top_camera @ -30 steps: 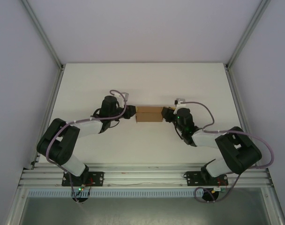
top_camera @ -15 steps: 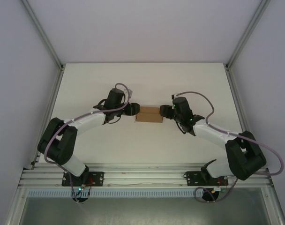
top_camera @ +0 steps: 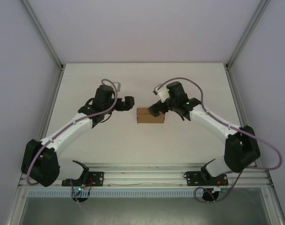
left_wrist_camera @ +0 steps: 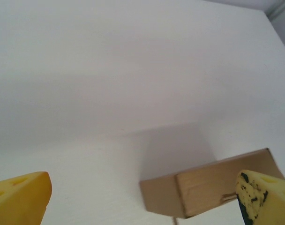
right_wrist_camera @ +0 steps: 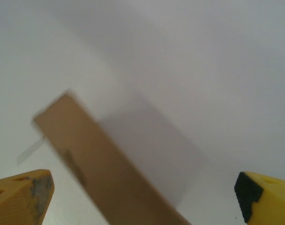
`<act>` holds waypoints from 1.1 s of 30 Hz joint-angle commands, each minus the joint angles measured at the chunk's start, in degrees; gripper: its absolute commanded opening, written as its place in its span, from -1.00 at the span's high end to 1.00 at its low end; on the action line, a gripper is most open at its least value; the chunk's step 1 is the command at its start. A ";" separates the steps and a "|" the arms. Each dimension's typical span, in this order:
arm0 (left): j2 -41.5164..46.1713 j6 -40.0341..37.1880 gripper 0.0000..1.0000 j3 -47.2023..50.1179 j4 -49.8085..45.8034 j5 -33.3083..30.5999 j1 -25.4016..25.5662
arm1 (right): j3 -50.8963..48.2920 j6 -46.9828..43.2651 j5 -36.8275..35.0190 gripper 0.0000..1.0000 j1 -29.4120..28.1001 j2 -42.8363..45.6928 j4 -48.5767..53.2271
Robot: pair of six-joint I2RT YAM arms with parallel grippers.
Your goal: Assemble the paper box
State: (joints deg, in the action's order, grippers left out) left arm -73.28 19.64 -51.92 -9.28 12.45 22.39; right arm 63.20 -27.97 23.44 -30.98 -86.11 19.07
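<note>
Seemingly assembled, the small brown cardboard box sits mid-frame; left pincer and right pincer gape empty; next, probably back left clear and close right on the box.

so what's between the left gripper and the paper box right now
Nothing but a narrow strip of bare white table. In the top view the open left gripper sits just left of the paper box, not touching it.

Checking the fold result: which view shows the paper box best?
Top external: almost the whole paper box is in frame and sharp. Left wrist shows one end and a side, partly hidden by the right-hand finger. Right wrist shows a blurred, cropped side.
</note>
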 commanded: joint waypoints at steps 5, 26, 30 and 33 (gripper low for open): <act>7.41 1.73 -1.00 7.59 -6.43 -6.72 -1.13 | 13.01 -28.39 6.59 -1.00 -0.21 -11.73 18.84; 18.73 3.24 -1.00 12.97 -8.27 -12.45 -1.23 | 19.38 -26.77 -22.50 0.32 -6.89 -21.78 13.16; 18.97 3.58 -1.00 13.41 -7.56 -12.09 -1.30 | 14.38 -27.27 -33.54 0.28 -7.80 -19.81 1.23; 19.09 3.74 -1.00 13.43 -7.60 -12.21 -1.28 | 10.70 -28.54 -36.70 0.26 -8.46 -20.05 -5.41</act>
State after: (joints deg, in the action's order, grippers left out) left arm -55.44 22.65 -39.13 -16.34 1.39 21.37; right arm 76.31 -56.01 -4.60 -38.54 -107.39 23.46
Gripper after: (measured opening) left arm 0.998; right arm 0.389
